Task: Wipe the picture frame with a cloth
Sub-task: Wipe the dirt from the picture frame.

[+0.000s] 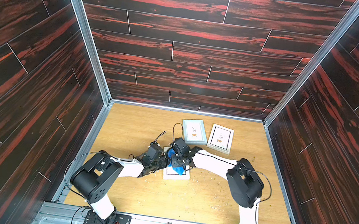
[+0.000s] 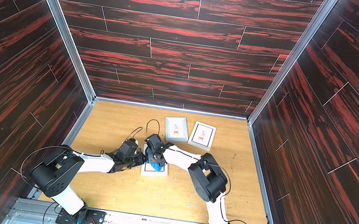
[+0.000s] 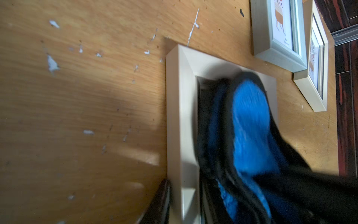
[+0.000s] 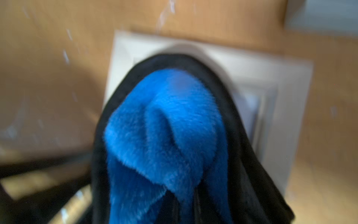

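A white picture frame [image 1: 176, 176] [image 2: 152, 173] lies flat at the middle of the wooden table. The bunched blue cloth [image 1: 179, 169] [image 2: 156, 167], black-trimmed, rests on its glass, hanging from my right gripper [image 1: 177, 162], which is shut on it. In the right wrist view the cloth [image 4: 164, 126] hides most of the frame [image 4: 271, 77]. My left gripper [image 1: 165, 161] [image 3: 184, 195] is closed on the frame's left rail [image 3: 180, 106]. One finger [image 3: 161, 201] presses its outer side. The other finger is at its inner side, beside the cloth.
Two more frames lie flat behind the work spot: a grey-blue one [image 1: 204, 134] [image 3: 279, 52] and a white one with a black inner border [image 1: 212, 137] [image 3: 310, 95]. Dark wood-pattern walls [image 1: 31, 95] close in the table [image 1: 143, 124] on three sides. Both arms meet over the middle.
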Controlling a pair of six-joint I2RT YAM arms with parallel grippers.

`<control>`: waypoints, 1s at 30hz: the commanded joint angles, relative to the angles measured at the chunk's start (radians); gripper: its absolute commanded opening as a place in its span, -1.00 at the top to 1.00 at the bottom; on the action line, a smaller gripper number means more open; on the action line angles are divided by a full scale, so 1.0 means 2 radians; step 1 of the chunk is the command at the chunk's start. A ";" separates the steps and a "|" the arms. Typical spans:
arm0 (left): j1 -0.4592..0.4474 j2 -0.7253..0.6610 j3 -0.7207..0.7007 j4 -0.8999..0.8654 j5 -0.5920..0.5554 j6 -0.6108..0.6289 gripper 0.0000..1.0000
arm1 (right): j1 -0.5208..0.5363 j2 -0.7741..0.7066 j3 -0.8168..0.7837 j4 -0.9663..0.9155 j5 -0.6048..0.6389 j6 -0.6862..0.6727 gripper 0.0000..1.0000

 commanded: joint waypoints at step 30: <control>-0.001 0.021 -0.040 -0.101 -0.004 -0.014 0.41 | 0.002 -0.051 -0.083 -0.019 0.048 0.028 1.00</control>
